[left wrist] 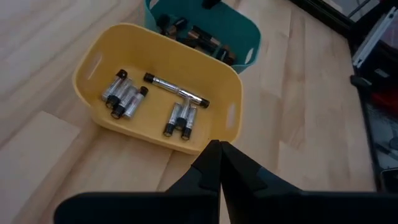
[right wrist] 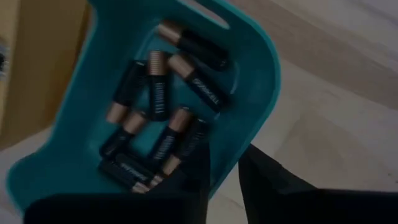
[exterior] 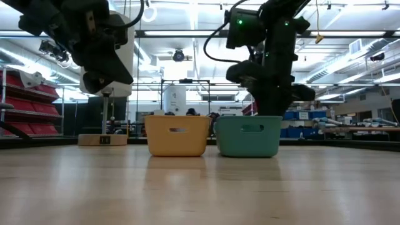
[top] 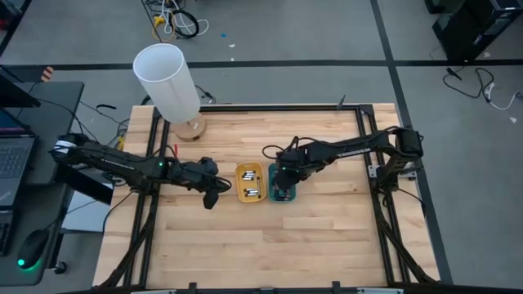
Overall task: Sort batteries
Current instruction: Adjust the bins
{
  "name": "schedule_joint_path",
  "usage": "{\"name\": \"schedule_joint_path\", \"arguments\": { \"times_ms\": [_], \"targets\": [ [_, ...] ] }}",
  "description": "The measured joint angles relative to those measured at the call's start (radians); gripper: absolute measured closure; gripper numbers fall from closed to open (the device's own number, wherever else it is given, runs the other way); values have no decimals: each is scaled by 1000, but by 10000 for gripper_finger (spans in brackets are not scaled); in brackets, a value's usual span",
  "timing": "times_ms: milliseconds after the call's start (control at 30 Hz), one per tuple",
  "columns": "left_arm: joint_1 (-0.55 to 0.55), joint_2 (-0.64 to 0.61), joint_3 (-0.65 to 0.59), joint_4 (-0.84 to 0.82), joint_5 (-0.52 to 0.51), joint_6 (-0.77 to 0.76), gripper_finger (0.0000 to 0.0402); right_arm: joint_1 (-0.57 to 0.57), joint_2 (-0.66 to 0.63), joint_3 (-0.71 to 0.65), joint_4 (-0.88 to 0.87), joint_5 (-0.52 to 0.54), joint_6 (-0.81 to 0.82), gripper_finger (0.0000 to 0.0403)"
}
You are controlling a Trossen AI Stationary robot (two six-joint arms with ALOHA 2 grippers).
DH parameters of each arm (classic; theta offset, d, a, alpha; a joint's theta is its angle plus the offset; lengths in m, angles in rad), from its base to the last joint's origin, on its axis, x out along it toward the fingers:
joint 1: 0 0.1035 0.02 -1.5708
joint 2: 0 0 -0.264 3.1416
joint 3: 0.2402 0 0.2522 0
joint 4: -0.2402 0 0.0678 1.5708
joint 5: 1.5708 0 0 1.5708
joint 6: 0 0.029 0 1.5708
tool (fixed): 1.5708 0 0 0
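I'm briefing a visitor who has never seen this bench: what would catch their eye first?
Two small trays sit side by side at mid-table: the yellow tray holds silvery batteries, the teal tray holds dark batteries. The right gripper hangs over the teal tray's rim, while the left gripper, shut, waits beside the yellow tray. A tall white cylinder stands at the table's far left.

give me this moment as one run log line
left gripper: shut, empty, beside yellow tray | right gripper: over teal tray | silver batteries in yellow | dark batteries in teal
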Motion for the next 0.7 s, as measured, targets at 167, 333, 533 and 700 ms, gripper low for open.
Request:
{"name": "schedule_joint_path", "arguments": {
  "times_ms": [167,333,533,700],
  "targets": [
    [0,5,0,-10,-84,64,387,-2,-6,0,68,8,-58,329],
    [37,58,-15,-67,-100,156,387,-20,-7,0,120,-9,-62,330],
    [78,113,-15,-62,-44,205,387,-22,-8,0,71,-8,-60,330],
    [110,184,-15,3,9,242,387,-21,-8,0,-7,-9,-42,331]
  ]
}}
